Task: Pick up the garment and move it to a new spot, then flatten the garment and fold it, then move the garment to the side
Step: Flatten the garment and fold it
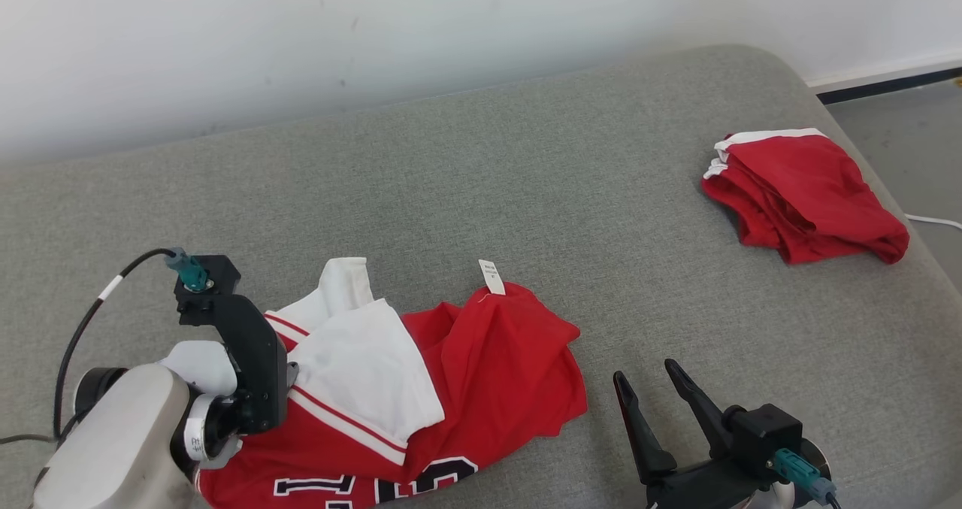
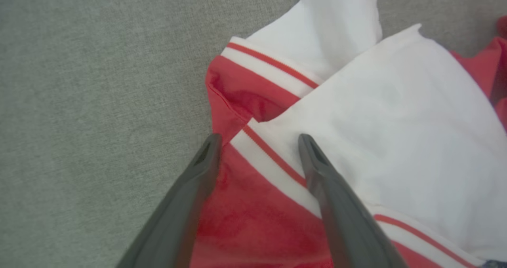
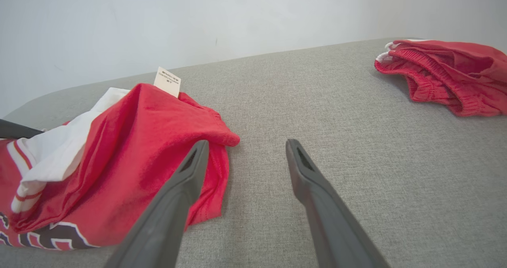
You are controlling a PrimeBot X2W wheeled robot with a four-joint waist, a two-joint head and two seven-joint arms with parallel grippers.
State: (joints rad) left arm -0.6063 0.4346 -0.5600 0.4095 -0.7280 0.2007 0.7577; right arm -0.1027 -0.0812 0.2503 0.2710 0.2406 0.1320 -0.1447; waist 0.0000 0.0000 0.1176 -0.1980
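Fingers of the left gripper (image 2: 258, 141) are spread wide, straddling the striped edge of the crumpled red jersey (image 1: 496, 366), nothing pinched yet. Meanwhile the right gripper (image 1: 645, 371) is open too, jersey just off to its left, so the left arm's clearly nearer.

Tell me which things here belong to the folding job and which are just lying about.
For the job: crumpled red and white jersey; left pincer, open over it; right pincer, open beside it.
Lying about: folded red garment at the far right; white cable on the floor; grey cushion under both garments.
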